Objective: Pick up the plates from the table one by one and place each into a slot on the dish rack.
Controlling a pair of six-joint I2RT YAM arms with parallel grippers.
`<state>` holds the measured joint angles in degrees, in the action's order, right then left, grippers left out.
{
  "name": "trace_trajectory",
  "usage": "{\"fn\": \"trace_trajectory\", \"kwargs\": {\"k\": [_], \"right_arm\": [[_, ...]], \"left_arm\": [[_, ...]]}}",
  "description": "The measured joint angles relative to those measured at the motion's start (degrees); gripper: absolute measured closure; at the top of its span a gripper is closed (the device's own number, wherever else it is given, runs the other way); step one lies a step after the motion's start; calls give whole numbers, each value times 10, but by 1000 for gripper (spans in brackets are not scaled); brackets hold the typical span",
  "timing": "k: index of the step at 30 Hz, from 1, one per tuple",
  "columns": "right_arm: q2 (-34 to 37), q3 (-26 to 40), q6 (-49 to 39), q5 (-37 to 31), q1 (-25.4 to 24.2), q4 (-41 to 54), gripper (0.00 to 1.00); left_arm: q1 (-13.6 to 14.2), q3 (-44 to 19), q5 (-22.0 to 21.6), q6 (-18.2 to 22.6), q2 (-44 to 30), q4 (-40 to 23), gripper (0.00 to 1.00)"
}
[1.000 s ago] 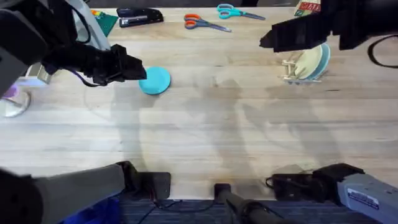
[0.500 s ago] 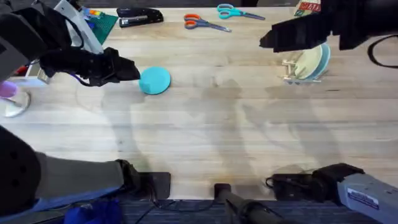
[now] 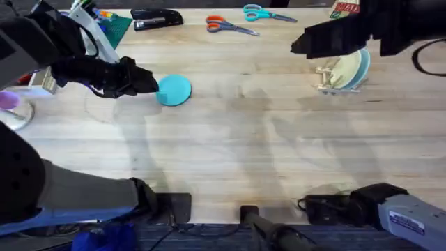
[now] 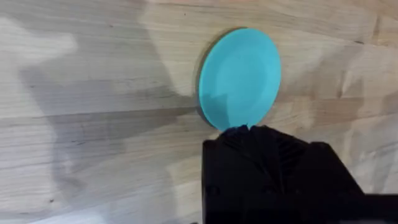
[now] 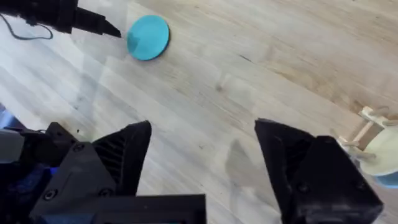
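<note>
while flat on table | turquoise plate | left gripper just above rim

The left hand hides the near rim of the turquoise plate; the rack is cut by the edge.

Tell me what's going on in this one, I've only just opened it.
Two robot arms are loading plates into a dish rack. A pale yellow plate and a pale blue plate stand on edge in it at the far right of the table. The turquoise plate lies flat on the wood left of the middle, with the left gripper right at its edge, not visibly holding it. The right gripper hangs open above the table near the rack, holding nothing.
</note>
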<state>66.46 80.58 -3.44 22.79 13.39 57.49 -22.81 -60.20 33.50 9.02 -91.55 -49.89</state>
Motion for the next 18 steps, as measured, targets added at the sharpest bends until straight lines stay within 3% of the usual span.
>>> {"fn": "trace_trajectory", "kwargs": {"k": [18], "right_arm": [[0,0,0,0,0,0,7]], "left_arm": [[0,0,0,0,0,20,963]]}}
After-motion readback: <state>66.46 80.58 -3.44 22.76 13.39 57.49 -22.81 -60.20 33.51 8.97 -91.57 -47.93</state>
